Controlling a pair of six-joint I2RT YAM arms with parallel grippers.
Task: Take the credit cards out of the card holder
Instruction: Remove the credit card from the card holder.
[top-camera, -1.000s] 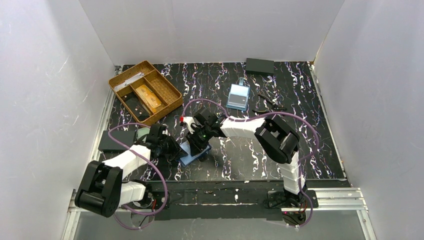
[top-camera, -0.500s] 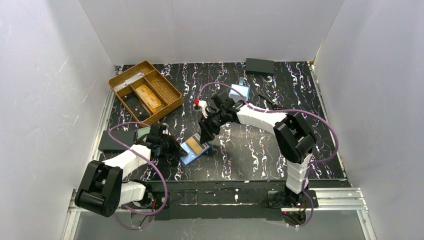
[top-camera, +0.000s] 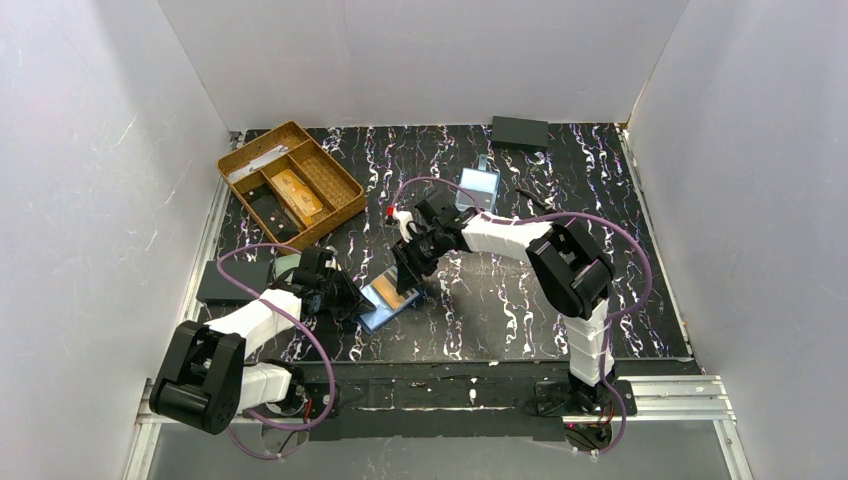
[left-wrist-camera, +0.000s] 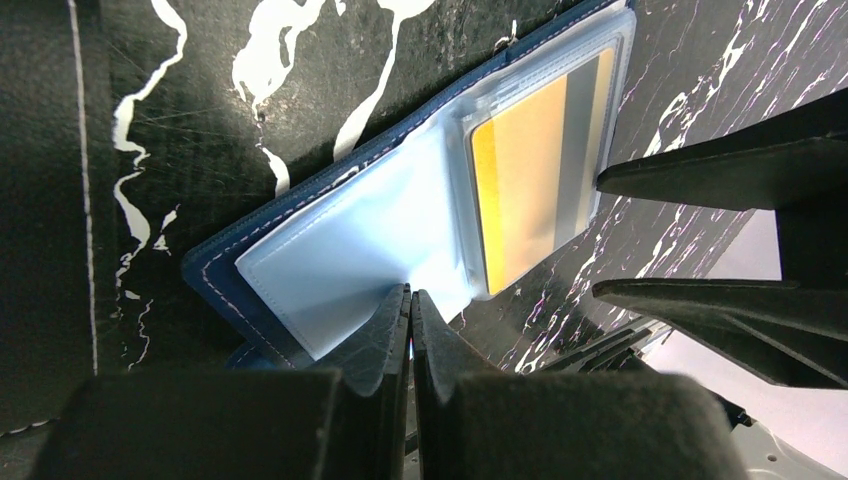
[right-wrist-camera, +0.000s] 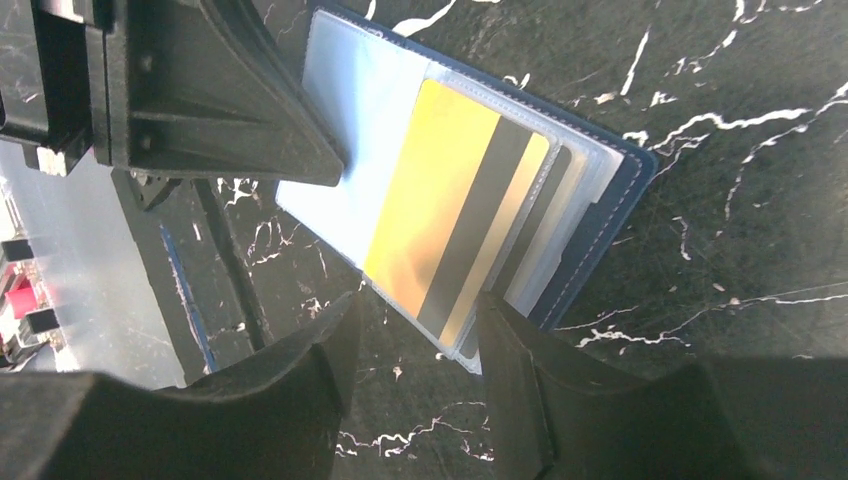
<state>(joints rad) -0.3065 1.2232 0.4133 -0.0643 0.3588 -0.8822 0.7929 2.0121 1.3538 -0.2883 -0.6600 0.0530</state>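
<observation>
Card holder (left-wrist-camera: 335, 235) maybe pressed by closed left gripper (left-wrist-camera: 410, 297); right gripper (right-wrist-camera: 415, 308) parted.

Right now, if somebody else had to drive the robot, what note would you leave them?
Left claw: shut, tips on the pale inner sleeve of the card holder, seemingly pinning it down.
Right claw: open, holding nothing, hanging over the near end of the yellow card.
Things: the holder lies open on the table. The yellow card sits in its clear slot, and another seems tucked behind it.
Done: holder opened and steadied.
To do: close on the yellow card, slide it out, then pull out the rest.
</observation>
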